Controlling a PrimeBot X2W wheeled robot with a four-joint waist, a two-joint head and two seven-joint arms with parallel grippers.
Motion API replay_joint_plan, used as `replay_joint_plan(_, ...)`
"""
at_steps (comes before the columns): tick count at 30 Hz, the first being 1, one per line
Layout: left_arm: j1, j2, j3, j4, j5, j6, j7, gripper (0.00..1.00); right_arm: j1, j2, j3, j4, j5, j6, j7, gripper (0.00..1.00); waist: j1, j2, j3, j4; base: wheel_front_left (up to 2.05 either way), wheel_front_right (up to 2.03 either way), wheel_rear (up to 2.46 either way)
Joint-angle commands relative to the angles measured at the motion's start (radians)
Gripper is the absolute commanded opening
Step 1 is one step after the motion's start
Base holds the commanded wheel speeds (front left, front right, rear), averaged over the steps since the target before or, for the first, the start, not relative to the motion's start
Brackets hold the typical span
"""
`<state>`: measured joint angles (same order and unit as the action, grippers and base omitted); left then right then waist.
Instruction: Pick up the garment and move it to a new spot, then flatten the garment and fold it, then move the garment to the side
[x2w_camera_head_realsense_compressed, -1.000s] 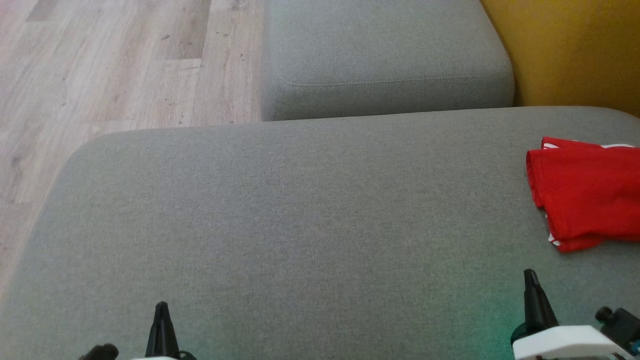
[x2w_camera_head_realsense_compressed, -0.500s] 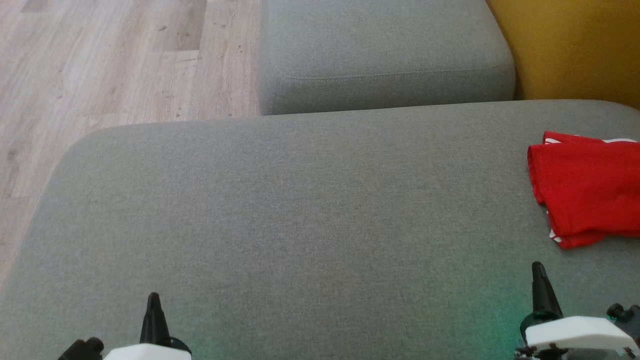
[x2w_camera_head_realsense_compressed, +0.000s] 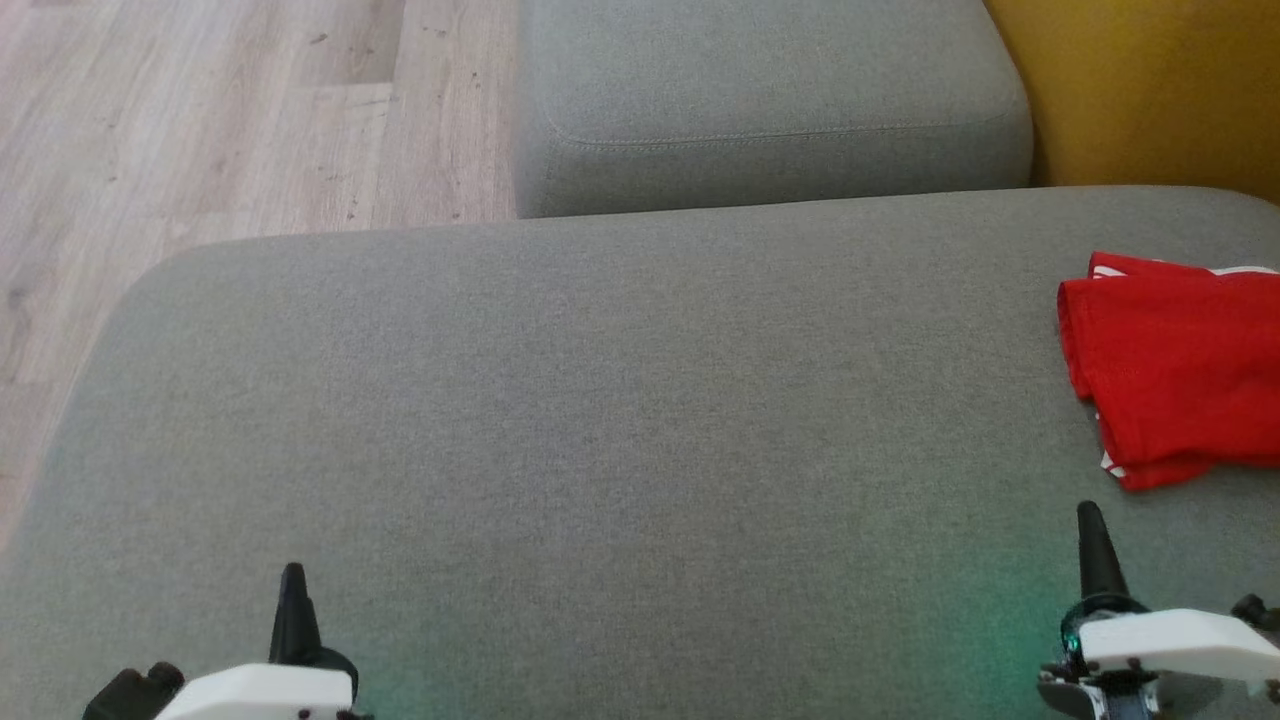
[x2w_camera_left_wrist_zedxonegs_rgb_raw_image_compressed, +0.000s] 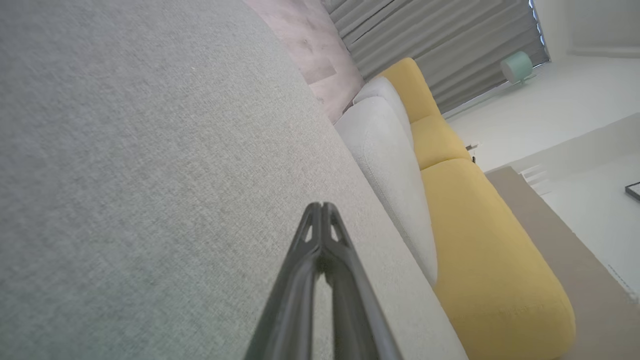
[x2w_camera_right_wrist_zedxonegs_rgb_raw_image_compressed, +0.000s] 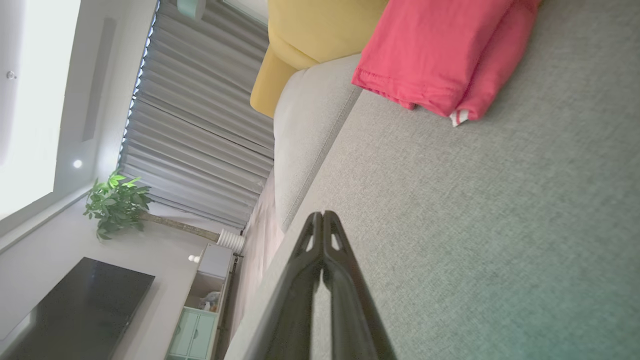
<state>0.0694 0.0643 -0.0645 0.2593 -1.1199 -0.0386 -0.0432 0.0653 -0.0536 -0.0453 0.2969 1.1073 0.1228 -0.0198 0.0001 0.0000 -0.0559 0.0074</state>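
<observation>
Folded red garment (x2w_camera_head_realsense_compressed: 1175, 370) lies on the sofa (x2w_camera_head_realsense_compressed: 600, 400) at 3 o'clock. Left gripper (x2w_camera_head_realsense_compressed: 293, 580) at 7 and right gripper (x2w_camera_head_realsense_compressed: 1092, 520) at 5 are clenched, empty.

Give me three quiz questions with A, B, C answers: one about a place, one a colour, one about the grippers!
1. Where on the grey fabric cushion is the folded red cloth garment? A) right side B) middle C) left corner
2. What colour is the upholstered sofa section beyond the garment? A) blue B) yellow C) green
3. How are the left gripper and right gripper? A) both shut, empty B) both open C) right holds garment
Answers: A, at the head view's right edge; B, it's mustard yellow; A, both pinch closed on nothing.
</observation>
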Motion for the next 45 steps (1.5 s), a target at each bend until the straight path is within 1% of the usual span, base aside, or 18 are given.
replay_joint_plan(1, -0.058, 0.012, 0.031, -0.026, -0.027, -0.010, 0.009, 0.00, -0.065, -0.005, 0.007, -0.040, 0.028, 0.006, 0.007, 0.00, 0.0000, 0.0000, 0.002, 0.000, 0.00, 0.00, 0.00)
replay_joint_plan(35, -0.156, 0.009, 0.128, -0.017, -0.435, -0.079, 0.111, 0.00, -0.155, -0.002, -0.052, -0.050, 0.428, 0.007, 0.109, 0.00, -0.0001, 0.0000, 0.050, -0.006, 0.00, 0.00, 0.00)
replay_joint_plan(43, -0.175, 0.008, 0.147, -0.015, -0.515, -0.092, 0.131, 0.00, -0.173, -0.001, -0.063, -0.052, 0.506, 0.008, 0.129, 0.00, -0.0001, 0.0000, 0.059, -0.007, 0.00, 0.00, 0.00)
replay_joint_plan(45, -0.175, 0.008, 0.148, -0.015, -0.514, -0.092, 0.132, 0.00, -0.173, -0.001, -0.063, -0.052, 0.505, 0.008, 0.129, 0.00, -0.0001, 0.0000, 0.059, -0.007, 0.00, 0.00, 0.00)
